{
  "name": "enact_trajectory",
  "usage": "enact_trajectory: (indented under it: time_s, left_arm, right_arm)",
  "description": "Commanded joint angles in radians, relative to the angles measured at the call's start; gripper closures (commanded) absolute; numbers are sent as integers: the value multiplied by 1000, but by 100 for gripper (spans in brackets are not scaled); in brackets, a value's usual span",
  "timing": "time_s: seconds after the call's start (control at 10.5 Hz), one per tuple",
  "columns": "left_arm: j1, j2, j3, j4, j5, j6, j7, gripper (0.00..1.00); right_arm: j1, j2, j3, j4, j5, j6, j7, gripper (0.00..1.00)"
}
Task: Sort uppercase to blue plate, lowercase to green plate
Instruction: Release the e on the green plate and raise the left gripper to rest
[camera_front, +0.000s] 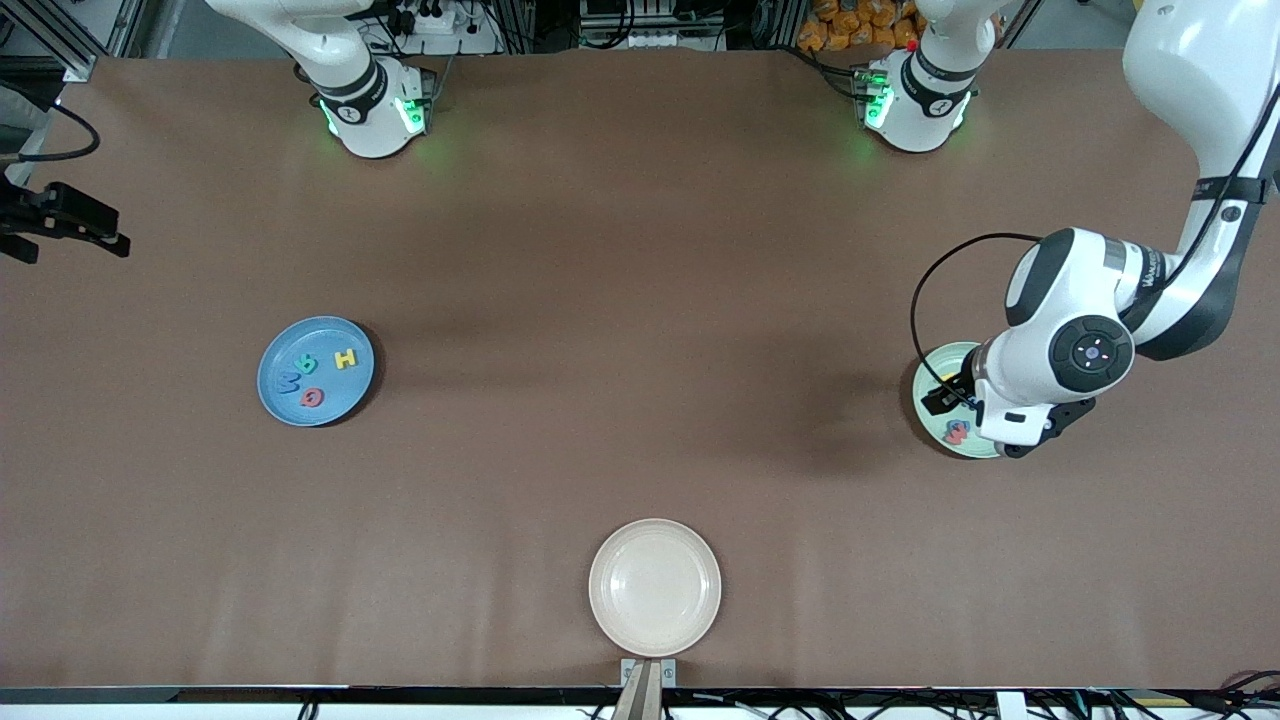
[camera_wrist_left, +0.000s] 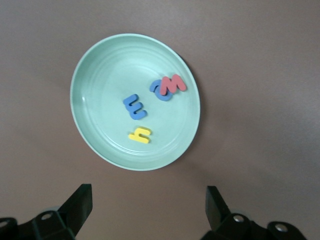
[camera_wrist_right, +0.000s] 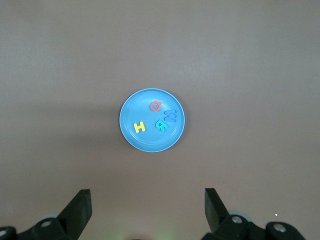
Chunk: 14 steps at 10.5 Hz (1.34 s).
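The uppercase letters all lie in the blue plate (camera_front: 316, 371) toward the right arm's end of the table: yellow H (camera_front: 346, 359), teal letter (camera_front: 306, 365), blue W (camera_front: 290, 381) and red Q (camera_front: 312, 398). On my right wrist view the right gripper (camera_wrist_right: 147, 212) has its fingers (camera_wrist_right: 80, 206) spread wide with nothing between them, high over the table with that plate in sight below; I can see this gripper at the left edge of the front view.

Moving along the table, a cream plate (camera_front: 655, 587) sits near the front camera's edge, about midway between the two ends.

At the left arm's end I see the green plate (camera_wrist_left: 135, 101) holding the lowercase letters: blue m (camera_wrist_left: 135, 107), yellow h (camera_wrist_left: 140, 134), and red w (camera_wrist_left: 173, 84) lying partly on top of blue a (camera_wrist_left: 159, 91). The left gripper (camera_wrist_left: 148, 210) hovers over this plate's edge, fingers apart and holding nothing.
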Motion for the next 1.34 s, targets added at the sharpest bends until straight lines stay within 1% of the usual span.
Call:
enact_trajectory:
  time_s: [0.0,0.1,0.19,0.29,0.38,0.48,0.67,0.86,0.96,1.15,1.24]
  left_arm:
    - [-150,-149,206,-89,-135,15,179,0]
    - [-190,-212,267,-127,-188,37,252,0]
    - [-239,-272,333,-141,-235,47,320,0]
    - [-259,-307,373,-135,-261,47,377,0]
    - [-273,-341,383,-123,-268,47,411,0]
    - [-273,-365,395,-85,-268,47,437,0]
    - [-275,-375,401,31,-265,37,507,0]
    - [-276,-396,401,88,-260,14,560,0]
    - [-276,-402,403,122,-262,-41,604,0]
    - [-276,-448,403,133,-265,-159,748,0]
    - [-276,-459,403,135,-265,-201,774,0]
  right_arm:
    - [-41,2,9,26,23,-40,-54,0]
    - [-53,2,6,31,24,-44,-64,0]
    - [-65,5,4,51,23,-41,-67,0]
    - [-81,5,6,62,24,-39,-69,0]
    - [-84,5,6,69,23,-39,-77,0]
    - [-84,5,7,80,24,-39,-78,0]
    - [-79,6,10,82,26,-36,-78,0]
    - [-69,6,14,80,26,-33,-77,0]
    - [-68,6,14,80,26,-22,-77,0]
    - [-68,12,12,79,46,-9,-78,0]
    - [-72,12,12,79,52,-8,-78,0]
